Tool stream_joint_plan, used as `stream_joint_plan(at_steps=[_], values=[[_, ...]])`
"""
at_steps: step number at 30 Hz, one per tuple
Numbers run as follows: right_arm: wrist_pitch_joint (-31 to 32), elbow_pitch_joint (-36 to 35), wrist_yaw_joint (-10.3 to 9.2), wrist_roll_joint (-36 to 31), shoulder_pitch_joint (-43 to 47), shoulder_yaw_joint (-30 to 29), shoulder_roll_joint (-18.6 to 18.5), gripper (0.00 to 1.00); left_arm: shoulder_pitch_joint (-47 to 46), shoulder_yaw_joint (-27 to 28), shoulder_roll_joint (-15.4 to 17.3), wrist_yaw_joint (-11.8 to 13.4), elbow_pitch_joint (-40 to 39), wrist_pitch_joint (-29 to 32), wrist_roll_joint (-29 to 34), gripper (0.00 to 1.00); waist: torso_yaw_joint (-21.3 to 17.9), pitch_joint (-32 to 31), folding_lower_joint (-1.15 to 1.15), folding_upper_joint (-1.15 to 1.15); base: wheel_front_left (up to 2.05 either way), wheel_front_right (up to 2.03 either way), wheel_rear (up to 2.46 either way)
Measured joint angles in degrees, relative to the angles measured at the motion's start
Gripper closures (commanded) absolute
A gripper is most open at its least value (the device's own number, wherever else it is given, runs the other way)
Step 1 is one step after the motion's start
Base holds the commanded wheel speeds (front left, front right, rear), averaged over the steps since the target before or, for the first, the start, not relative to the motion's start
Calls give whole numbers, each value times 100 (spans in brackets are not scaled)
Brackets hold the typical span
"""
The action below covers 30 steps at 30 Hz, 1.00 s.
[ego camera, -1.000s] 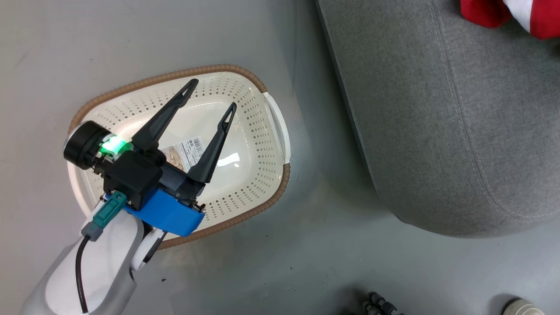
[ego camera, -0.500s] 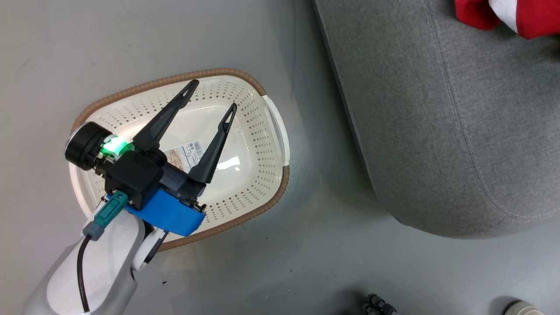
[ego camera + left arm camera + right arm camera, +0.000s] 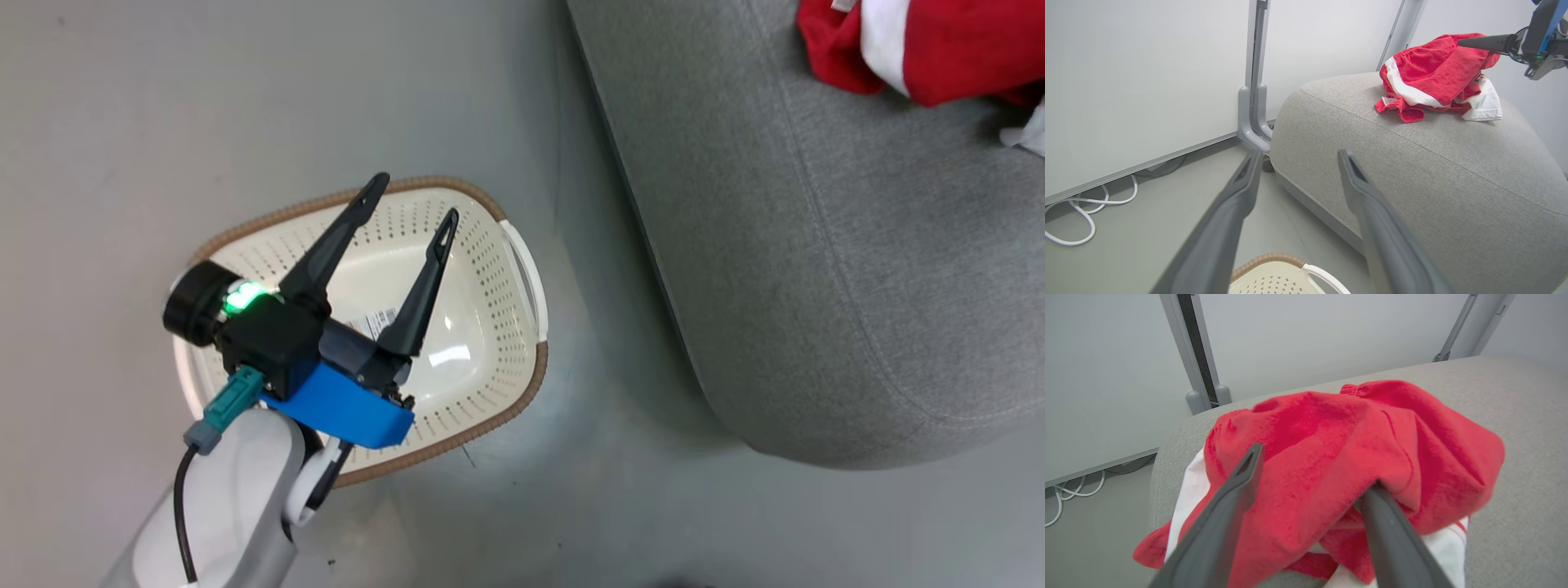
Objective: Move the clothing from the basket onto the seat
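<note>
The red and white clothing [image 3: 939, 45] lies bunched on the light grey seat [image 3: 816, 245], at the upper right of the head view. My right gripper [image 3: 1314, 469] is over that pile, open, with its fingers spread. A red fold drapes over one fingertip. In the left wrist view one right finger [image 3: 1486, 42] touches the top of the clothing [image 3: 1433, 69] on the seat [image 3: 1453, 171]. My left gripper [image 3: 415, 197] hangs open above the cream basket [image 3: 498, 302] on the floor, holding nothing. The same gripper [image 3: 1299, 154] points toward the seat's corner, with the basket rim [image 3: 1265, 260] below it.
The basket stands on grey floor just left of the seat's edge, with a printed label [image 3: 384, 321] on its bottom. A grey post [image 3: 1253, 122] rises against the white wall panels behind the seat. White cables [image 3: 1069, 228] loop on the floor along the wall.
The head camera has shifted, so basket and seat sit lower in view and more of the clothing shows. My left gripper stays open over the basket.
</note>
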Motion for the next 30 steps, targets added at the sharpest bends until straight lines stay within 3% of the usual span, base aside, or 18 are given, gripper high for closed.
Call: stream_joint_plan(at_steps=[14, 22, 30], values=[[250, -1155, 0, -406, 1941, 491, 159, 0, 1413, 781, -924, -35, 377, -2, -154, 0, 321, -1750, -1, 0, 0, 0, 0], [359, -2223, 0, -548, 3327, 363, 528, 0, 2125, 1281, -1173, -36, 501, -1, -153, 0, 725, -2675, -2, 1, 0, 0, 0], [204, -3209, 0, -962, 4423, 225, 1154, 0, 2572, 1828, -1300, -36, 599, -7, -80, 0, 1301, -3186, -2, 1, 0, 0, 0]])
